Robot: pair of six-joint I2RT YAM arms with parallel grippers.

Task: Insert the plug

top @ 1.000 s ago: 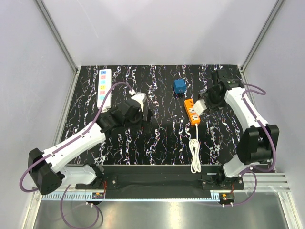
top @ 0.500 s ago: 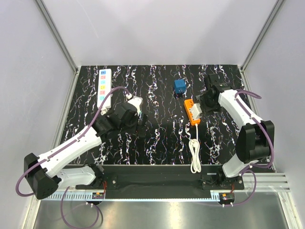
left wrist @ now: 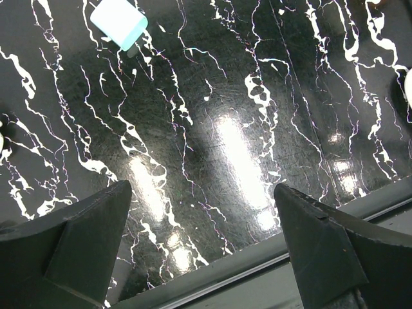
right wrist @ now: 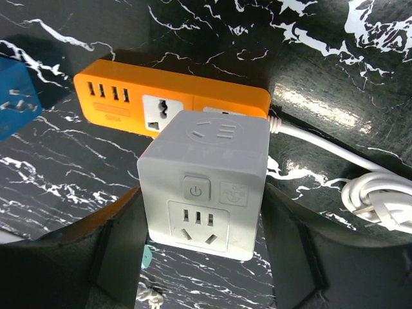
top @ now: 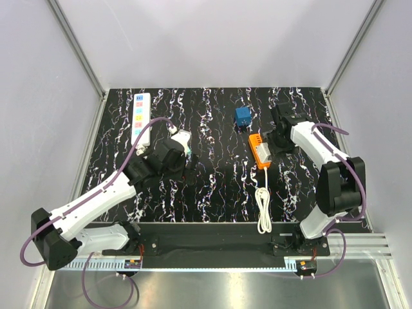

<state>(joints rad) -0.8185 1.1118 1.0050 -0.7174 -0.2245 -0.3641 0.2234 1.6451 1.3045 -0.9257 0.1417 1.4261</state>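
The grey cube adapter (right wrist: 206, 187) is held just above the orange power strip (right wrist: 116, 96), its switch and socket face turned toward the right wrist camera. The right-hand end of the strip's top is covered by the cube, while one universal socket and a row of USB ports are left showing to its left. Whether the cube's pins are seated in the strip or merely poised over it cannot be told from here.

The cube is clamped from both sides by the right gripper (right wrist: 209, 248), one dark finger (right wrist: 122, 251) pressed against each flank. From the overhead camera, this pairing is seen right of centre on the black marbled table (top: 219, 187).

A white cord (right wrist: 335, 151) is seen running off the strip's end toward the near edge, where it is gathered into a loose coil (top: 263, 209). A blue cube (top: 243, 116) is parked just beyond the strip's far end, apart from it.

Over on the left, the left gripper (left wrist: 201, 193) is held well above bare tabletop with its fingers spread wide and nothing between them. A small pale teal block (left wrist: 119, 22) is caught at the top of its wrist view. A white power strip (top: 140, 118) is laid along the far left of the table, well apart from the action.
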